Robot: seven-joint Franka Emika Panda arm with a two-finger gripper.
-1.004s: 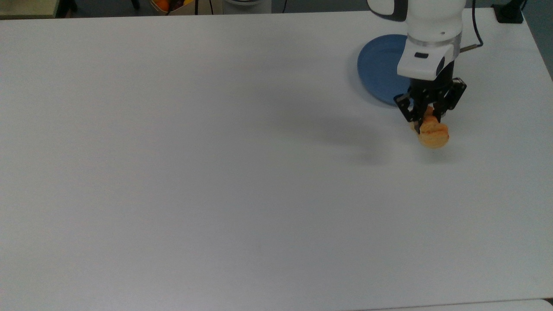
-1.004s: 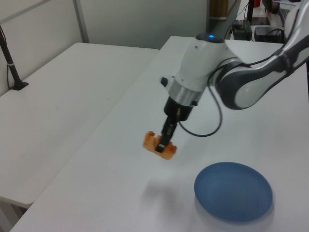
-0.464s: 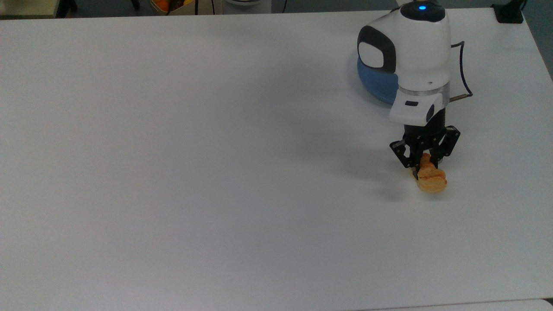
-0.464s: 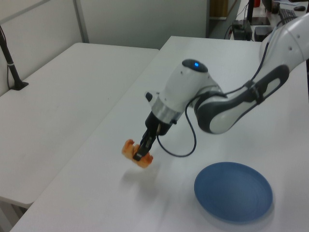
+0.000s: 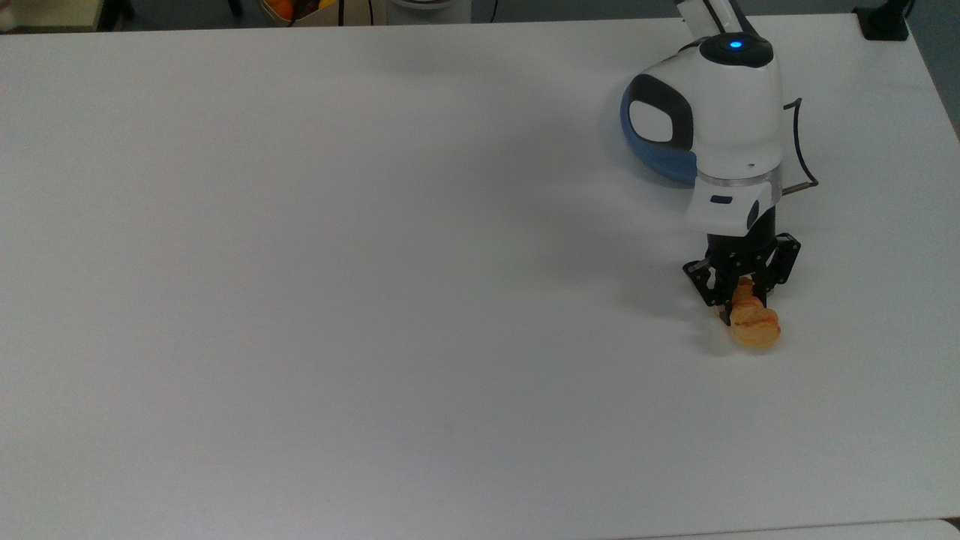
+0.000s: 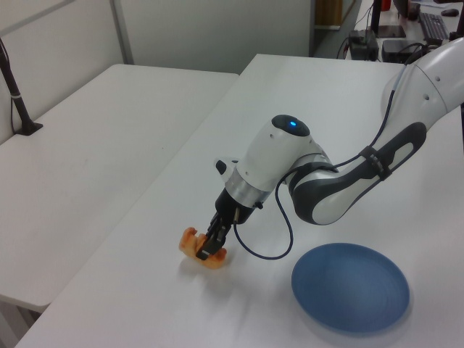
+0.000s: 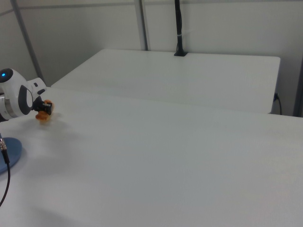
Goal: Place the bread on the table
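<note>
— Gripper (image 5: pixel 741 306)? Clamped on one bread (image 5: pixel 753 324), low over the table (image 5: pixel 375 300), maybe touching; hard to tell.
— And counted otherwise? One blue plate (image 6: pixel 351 287), well apart from bread, near the top view's upper right.

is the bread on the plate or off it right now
Off it. The bread is clamped in the gripper low over bare table, well apart from the blue plate; whether it touches the table, cannot tell.

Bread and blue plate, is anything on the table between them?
No, just bare white table between the bread and the plate, in the left view.
</note>
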